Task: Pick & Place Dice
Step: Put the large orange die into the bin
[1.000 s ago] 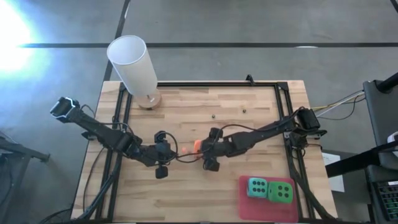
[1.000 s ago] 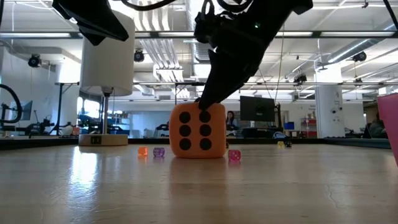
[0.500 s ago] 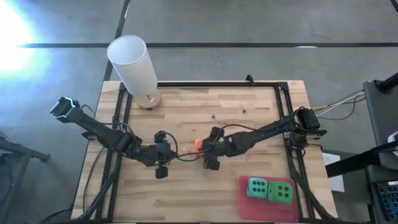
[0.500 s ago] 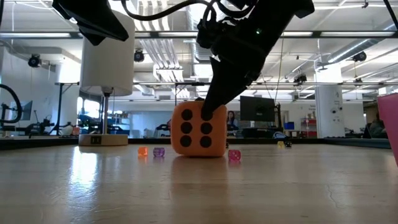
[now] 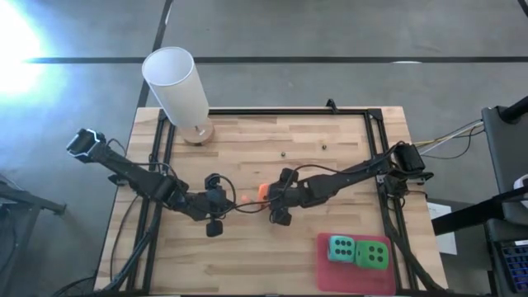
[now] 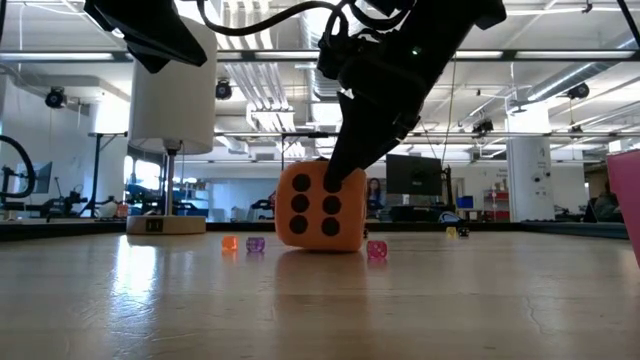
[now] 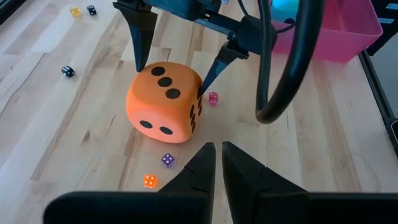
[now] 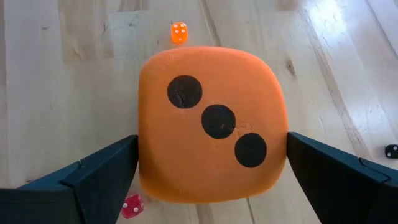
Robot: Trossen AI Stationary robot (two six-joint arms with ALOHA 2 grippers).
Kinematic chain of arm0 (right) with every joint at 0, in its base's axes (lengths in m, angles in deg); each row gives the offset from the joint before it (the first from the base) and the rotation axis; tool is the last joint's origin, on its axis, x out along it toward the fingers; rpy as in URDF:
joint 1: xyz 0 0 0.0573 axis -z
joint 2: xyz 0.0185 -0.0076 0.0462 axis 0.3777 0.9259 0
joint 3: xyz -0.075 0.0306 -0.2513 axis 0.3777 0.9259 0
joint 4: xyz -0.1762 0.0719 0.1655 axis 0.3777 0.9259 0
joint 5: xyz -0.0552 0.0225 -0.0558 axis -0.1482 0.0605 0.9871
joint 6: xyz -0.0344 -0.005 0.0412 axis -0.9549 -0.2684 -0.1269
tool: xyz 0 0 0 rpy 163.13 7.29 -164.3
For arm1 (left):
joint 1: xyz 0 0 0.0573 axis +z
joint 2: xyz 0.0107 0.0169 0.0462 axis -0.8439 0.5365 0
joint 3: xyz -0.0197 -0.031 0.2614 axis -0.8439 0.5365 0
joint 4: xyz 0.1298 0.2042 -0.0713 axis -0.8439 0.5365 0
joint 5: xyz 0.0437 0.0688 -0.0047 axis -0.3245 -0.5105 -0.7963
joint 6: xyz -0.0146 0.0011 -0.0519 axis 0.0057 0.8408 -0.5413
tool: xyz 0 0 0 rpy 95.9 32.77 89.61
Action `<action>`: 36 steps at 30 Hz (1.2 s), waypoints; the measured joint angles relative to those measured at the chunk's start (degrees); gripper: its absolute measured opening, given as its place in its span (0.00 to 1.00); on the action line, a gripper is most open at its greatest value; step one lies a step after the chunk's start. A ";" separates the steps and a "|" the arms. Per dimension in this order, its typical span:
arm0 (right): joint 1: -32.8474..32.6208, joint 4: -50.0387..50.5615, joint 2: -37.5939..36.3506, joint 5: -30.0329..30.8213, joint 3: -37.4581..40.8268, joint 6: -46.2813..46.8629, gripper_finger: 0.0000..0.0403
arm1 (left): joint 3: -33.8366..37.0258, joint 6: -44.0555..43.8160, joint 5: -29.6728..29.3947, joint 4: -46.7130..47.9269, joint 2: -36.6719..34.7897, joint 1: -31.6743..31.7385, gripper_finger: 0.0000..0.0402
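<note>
Several tiny dice (image 7: pixel 167 160) ring the orange die (image 8: pixel 211 124) between the right hand's (image 8: pixel 211 165) spread, released fingers.

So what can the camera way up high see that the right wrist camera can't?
Only the high view shows the tall white cylinder, the pink bin with a teal die and green die, and the left gripper. Only the right wrist view shows three pips on top of the orange die. Both show that die between the open right gripper.
</note>
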 joint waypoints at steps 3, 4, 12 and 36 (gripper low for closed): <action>-0.07 0.05 -0.01 -1.13 0.00 -0.05 0.98 | 0.01 0.05 -0.01 0.02 0.00 -0.01 0.09; -0.06 -0.01 -0.07 -2.06 0.00 -0.09 0.98 | 0.00 0.14 -0.01 0.01 0.00 -0.02 0.09; -0.66 0.24 -0.22 -4.86 -0.04 -0.50 0.98 | -0.01 0.13 -0.01 0.00 0.00 0.00 0.09; -0.76 0.40 -0.11 -2.65 0.22 -0.47 0.98 | 0.01 0.05 -0.01 0.02 0.00 -0.01 0.09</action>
